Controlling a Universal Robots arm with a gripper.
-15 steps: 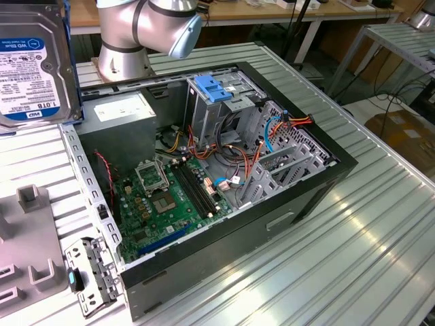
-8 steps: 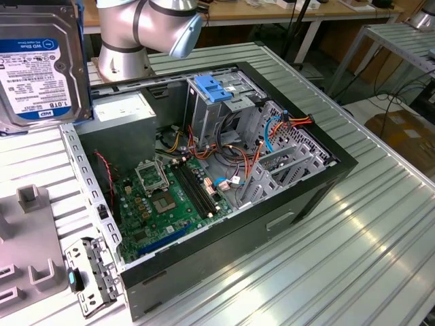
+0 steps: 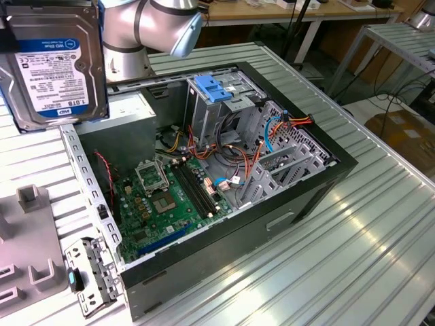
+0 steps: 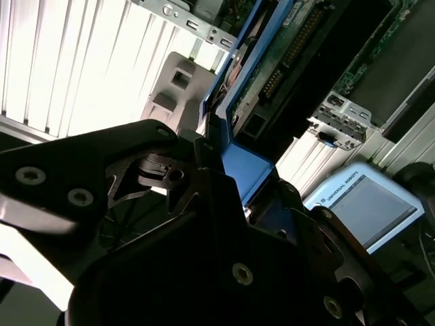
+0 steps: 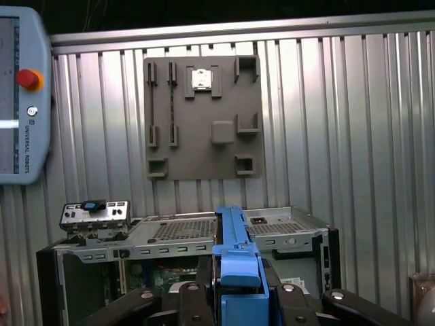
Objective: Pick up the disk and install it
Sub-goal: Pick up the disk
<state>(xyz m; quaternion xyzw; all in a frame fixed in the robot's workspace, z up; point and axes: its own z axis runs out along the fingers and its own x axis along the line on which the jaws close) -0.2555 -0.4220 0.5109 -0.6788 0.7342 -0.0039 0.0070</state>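
The disk (image 3: 58, 64) hangs in the air at the exterior view's upper left, above the table beside the open computer case (image 3: 224, 170). It is a silver hard drive with its white-and-blue label facing the camera. In the first wrist view its blue side rail (image 5: 238, 261) stands upright between the black fingers of my gripper (image 5: 238, 295), which is shut on it. The second wrist view shows the disk's circuit-board underside (image 4: 292, 47) and the blue rail clamped in the gripper (image 4: 234, 180). The case lies below and beyond the disk.
Inside the case are a green motherboard (image 3: 160, 197), orange and blue cables, and a drive cage topped by a blue latch (image 3: 214, 88). A grey fixture plate (image 5: 204, 115) and a metal bracket (image 3: 92, 272) lie on the ribbed table. A teach pendant (image 5: 20, 95) rests nearby.
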